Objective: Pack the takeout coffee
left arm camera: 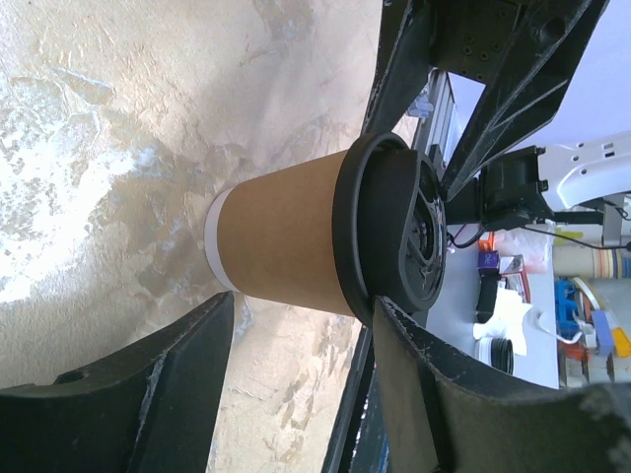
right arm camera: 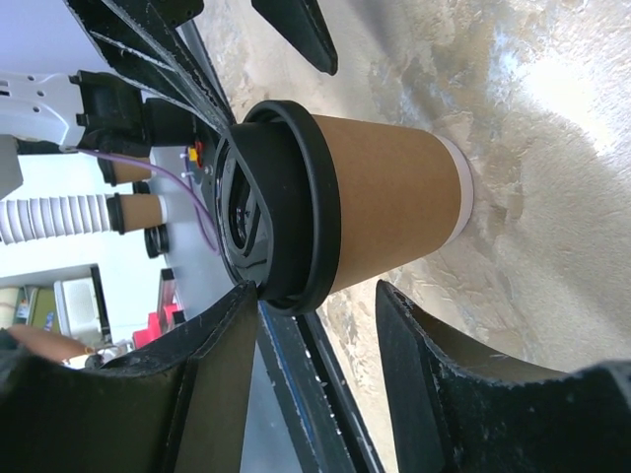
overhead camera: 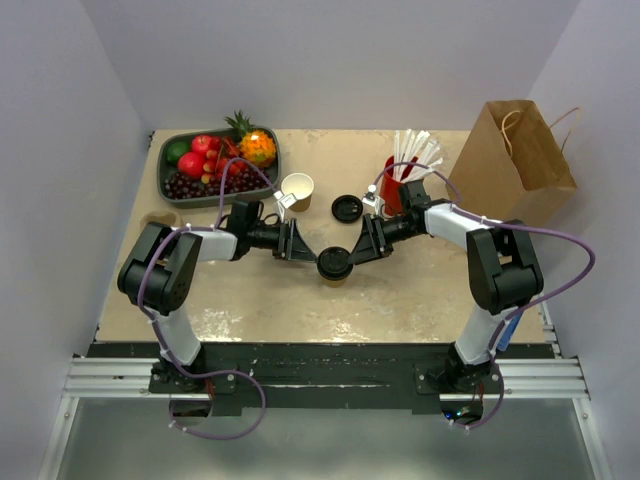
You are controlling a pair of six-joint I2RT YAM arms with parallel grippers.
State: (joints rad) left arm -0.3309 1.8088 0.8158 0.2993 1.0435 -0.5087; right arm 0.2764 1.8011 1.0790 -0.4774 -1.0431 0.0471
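I am holding my left gripper [overhead camera: 310,247] and my right gripper [overhead camera: 358,246] low over the surface [overhead camera: 420,290], pointing them at each other. The takeout coffee [overhead camera: 335,265] is standing upright between them, a little toward my bases, near the middle of the surface. Both grippers are partly open. In each wrist view my two fingers are standing partly apart, with the cup just at their tips. In the left wrist view one finger [left arm camera: 414,394] is sitting very close to the rim of the black lid [left arm camera: 380,227]; whether it is touching, I cannot tell. The cup is resting on its white base band, its brown side bare. Beyond it are sitting a loose black lid [overhead camera: 347,208], an open paper cup [overhead camera: 297,190], a red cup with white straws [overhead camera: 393,192], a fruit tray [overhead camera: 163,160] and, far right, a brown paper bag [overhead camera: 515,160].
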